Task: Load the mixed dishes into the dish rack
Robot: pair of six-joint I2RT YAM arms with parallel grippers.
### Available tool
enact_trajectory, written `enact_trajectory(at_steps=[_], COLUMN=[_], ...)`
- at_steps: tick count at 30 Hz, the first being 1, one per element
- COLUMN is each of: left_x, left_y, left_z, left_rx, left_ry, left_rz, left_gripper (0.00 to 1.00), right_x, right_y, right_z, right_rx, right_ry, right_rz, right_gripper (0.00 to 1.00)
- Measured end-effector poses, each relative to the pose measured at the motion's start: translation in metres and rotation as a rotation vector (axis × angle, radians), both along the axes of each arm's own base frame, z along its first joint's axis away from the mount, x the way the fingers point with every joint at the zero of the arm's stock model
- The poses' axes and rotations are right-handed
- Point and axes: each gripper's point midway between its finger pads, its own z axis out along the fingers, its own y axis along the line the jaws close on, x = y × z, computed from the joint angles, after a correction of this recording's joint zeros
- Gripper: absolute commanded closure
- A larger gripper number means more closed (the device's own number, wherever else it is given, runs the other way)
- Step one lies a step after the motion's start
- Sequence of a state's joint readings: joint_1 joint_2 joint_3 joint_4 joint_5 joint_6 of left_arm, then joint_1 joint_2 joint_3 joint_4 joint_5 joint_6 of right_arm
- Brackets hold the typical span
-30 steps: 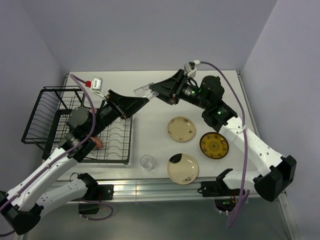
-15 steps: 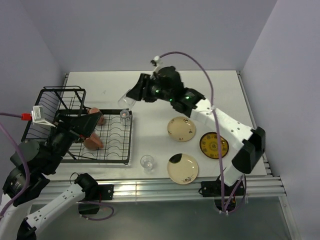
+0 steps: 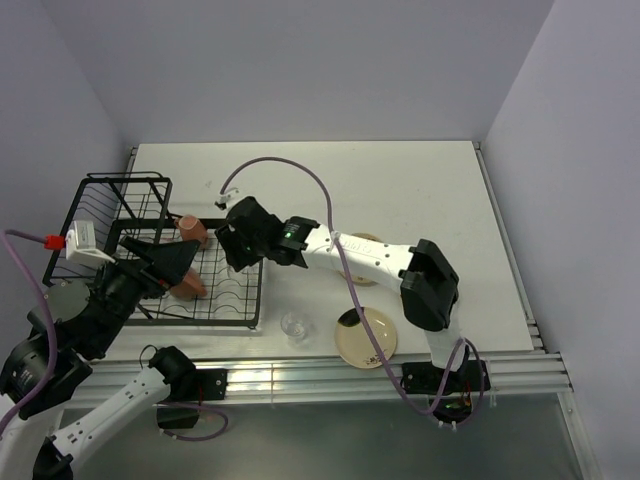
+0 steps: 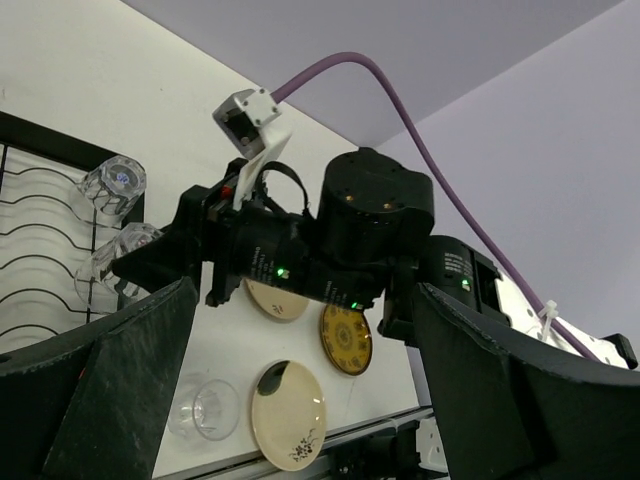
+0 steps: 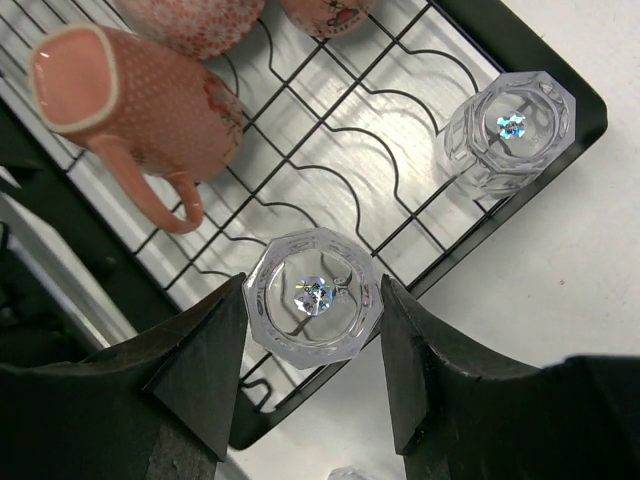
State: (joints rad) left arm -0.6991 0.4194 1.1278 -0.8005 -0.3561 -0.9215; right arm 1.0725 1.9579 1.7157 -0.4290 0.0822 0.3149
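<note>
Glass is light, hard, slick and easily chipped, so I judge its faceted sides the place to hold it, gently. Right gripper [image 5: 312, 300] clasps the glass [image 5: 313, 285] upside down just so, at the rack's [image 5: 545, 62] right edge, near a second glass [image 5: 510, 130] in the corner. Left gripper [image 4: 300, 300] hangs spread wide, empty, near a mug [image 5: 130, 100].

A white table [image 3: 400, 180] stands between plain lavender walls [image 3: 300, 60].
</note>
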Motion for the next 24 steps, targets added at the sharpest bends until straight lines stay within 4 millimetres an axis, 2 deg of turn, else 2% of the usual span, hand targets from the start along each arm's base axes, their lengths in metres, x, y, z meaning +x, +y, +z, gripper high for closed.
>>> enact_trajectory(at_steps=[6,15,20,22,24], left_x=[-0.004,-0.008,-0.011,-0.013,-0.014], left_y=[0.001,-0.004,-0.004,-0.004,-0.004], left_z=[-0.002,-0.006,-0.007,-0.006,-0.006], left_rx=[0.000,0.006,0.004,0.001,0.001], left_ry=[0.002,0.019,0.031,0.034,0.040], left_rz=[-0.011,-0.044,-0.054,-0.060,-0.066], left_gripper=[0.07,0.08,0.08,0.08,0.09], right_x=[0.007,0.024,0.033,0.037,0.040], right_y=[0.002,0.006,0.011,0.011,0.011], right_z=[-0.024,-0.038,-0.059,-0.066,-0.064], right_rx=[-0.074,-0.110,-0.154,-0.169,-0.169], right_ry=[-0.051,-0.122,-0.138,-0.147,-0.159], right_rz=[0.001,-0.016,-0.020,-0.036,-0.047], right_gripper=[1.00,1.00,1.00,0.92,0.84])
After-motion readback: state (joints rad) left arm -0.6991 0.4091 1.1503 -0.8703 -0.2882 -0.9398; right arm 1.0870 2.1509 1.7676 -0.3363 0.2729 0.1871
